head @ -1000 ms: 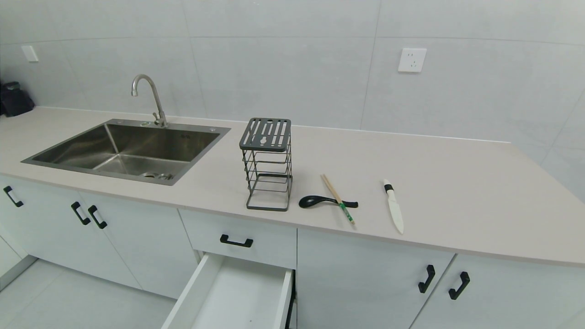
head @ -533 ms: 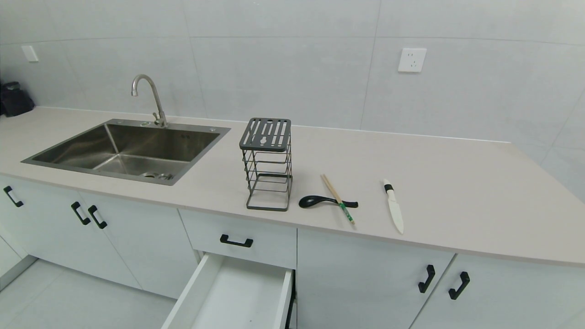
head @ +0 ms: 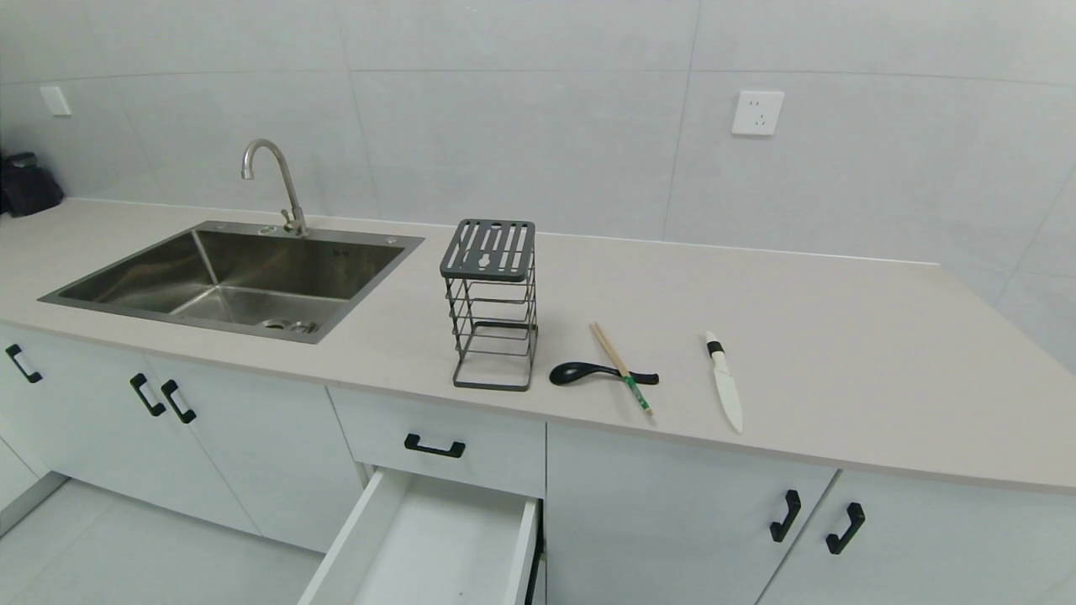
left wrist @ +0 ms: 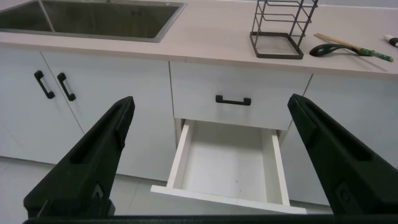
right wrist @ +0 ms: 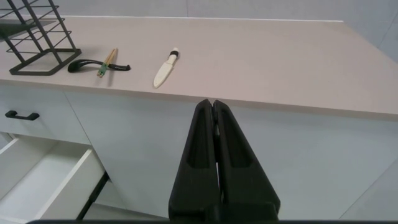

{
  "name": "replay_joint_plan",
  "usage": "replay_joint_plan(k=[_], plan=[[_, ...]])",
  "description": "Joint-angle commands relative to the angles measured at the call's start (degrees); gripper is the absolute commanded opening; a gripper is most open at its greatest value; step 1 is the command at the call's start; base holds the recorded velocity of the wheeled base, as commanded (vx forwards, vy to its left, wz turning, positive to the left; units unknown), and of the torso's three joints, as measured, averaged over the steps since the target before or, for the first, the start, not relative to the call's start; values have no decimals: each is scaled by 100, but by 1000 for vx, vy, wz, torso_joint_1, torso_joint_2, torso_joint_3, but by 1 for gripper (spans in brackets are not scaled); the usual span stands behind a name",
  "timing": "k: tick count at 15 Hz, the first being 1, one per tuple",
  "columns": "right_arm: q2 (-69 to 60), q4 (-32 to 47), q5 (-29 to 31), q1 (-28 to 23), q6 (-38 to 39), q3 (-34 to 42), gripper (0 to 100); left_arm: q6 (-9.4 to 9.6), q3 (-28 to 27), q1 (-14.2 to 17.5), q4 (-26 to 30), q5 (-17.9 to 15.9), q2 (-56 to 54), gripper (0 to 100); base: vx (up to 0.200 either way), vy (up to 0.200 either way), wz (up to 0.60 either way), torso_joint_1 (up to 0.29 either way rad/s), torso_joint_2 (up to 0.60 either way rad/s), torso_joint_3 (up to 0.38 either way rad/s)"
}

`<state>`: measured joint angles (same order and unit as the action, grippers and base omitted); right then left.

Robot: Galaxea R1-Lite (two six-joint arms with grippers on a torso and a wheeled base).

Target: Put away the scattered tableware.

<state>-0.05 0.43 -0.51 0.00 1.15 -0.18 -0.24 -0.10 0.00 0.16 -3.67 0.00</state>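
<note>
Left gripper [left wrist: 211, 104] gapes wide, right gripper [right wrist: 213, 106] pressed together; chopsticks [head: 610, 349] cross the spoon [head: 572, 370], so I risk dragging both; the flat knife [head: 725, 382] may skid.

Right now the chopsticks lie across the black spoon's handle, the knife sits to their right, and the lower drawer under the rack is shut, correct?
Not quite: the lower drawer is pulled open, as the left wrist view shows. The chopsticks do cross the black spoon at its handle, knife to their right.
</note>
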Motion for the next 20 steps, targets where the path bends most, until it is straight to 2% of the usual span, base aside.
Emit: replay_joint_plan(k=[1, 6, 12, 13, 14, 15, 16, 18, 20], plan=[[5, 1, -2, 0, 0, 1, 0, -2, 1, -9, 2, -2, 9, 100, 0, 0, 0, 222, -7, 217], [5, 1, -2, 9, 0, 1, 0, -2, 1, 0, 2, -2, 9, 100, 0, 0, 0, 287, -14, 251], [5, 1, -28, 0, -79, 1, 0, -2, 1, 0, 2, -2, 9, 100, 0, 0, 0, 28, -4, 26], [5, -245, -107, 0, -53, -149, 0, -2, 1, 0, 2, -2, 9, 100, 0, 0, 0, 0, 0, 0], [225, -640, -133, -44, -79, -694, 0, -2, 1, 0, 2, -2, 9, 100, 0, 0, 0, 0, 0, 0], [620, -737, -292, -62, -115, -1186, 0, -2, 1, 0, 2, -2, 9, 100, 0, 0, 0, 0, 0, 0], [980, -640, -845, -44, -159, -1757, 0, -2, 1, 0, 2, -2, 9, 100, 0, 0, 0, 0, 0, 0], [1314, -16, -1654, -26, -167, -1968, 0, -2, 1, 0, 2, -2, 9, 100, 0, 0, 0, 0, 0, 0], [1886, 28, -2137, -18, -176, -1986, 0, -2, 1, 0, 2, -2, 9, 100, 0, 0, 0, 0, 0, 0]])
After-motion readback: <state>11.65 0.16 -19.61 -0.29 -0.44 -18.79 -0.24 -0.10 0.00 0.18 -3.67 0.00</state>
